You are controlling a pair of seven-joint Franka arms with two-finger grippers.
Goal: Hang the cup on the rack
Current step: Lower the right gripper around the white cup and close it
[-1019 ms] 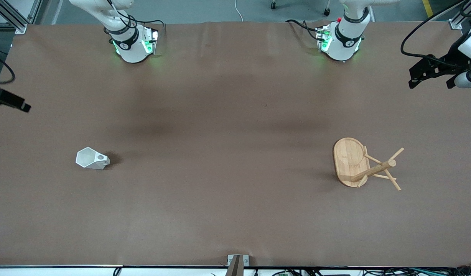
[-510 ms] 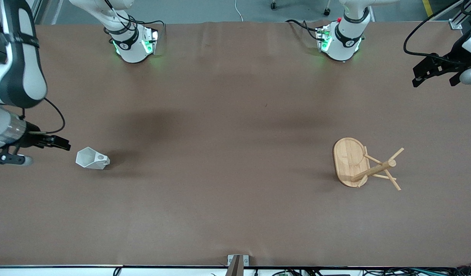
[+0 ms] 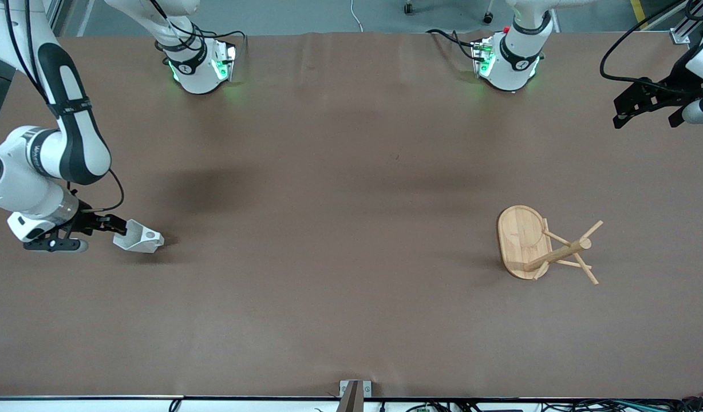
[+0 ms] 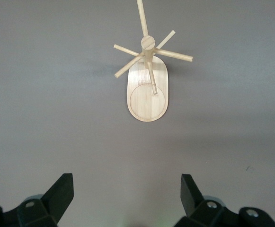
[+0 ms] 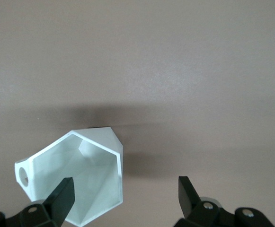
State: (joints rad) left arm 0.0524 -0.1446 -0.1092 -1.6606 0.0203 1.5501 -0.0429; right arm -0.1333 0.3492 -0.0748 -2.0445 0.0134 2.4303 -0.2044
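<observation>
The white faceted cup [image 3: 139,238] stands upright toward the right arm's end of the table, with its loop handle [image 3: 151,234] at its side. In the right wrist view the cup [image 5: 87,177] shows its open mouth. My right gripper [image 3: 113,226] is open and low at the cup's mouth. One fingertip [image 5: 64,196] is in front of the opening and the other is off beside the rim; the right gripper [image 5: 125,196] holds nothing. The bamboo rack [image 3: 522,240] stands toward the left arm's end and also shows in the left wrist view [image 4: 146,97]. My left gripper [image 3: 643,106] is open and empty, up in the air away from the rack, as the left wrist view [image 4: 126,194] shows.
The brown table [image 3: 340,200] carries only the cup and the rack. The rack's thin pegs [image 3: 586,274] slant outward from its post. A small metal bracket [image 3: 354,392] sits at the table edge nearest the front camera.
My right arm has swung into view and brought its open gripper down to the cup's mouth. The cup and rack have not moved. The left gripper has barely shifted.
</observation>
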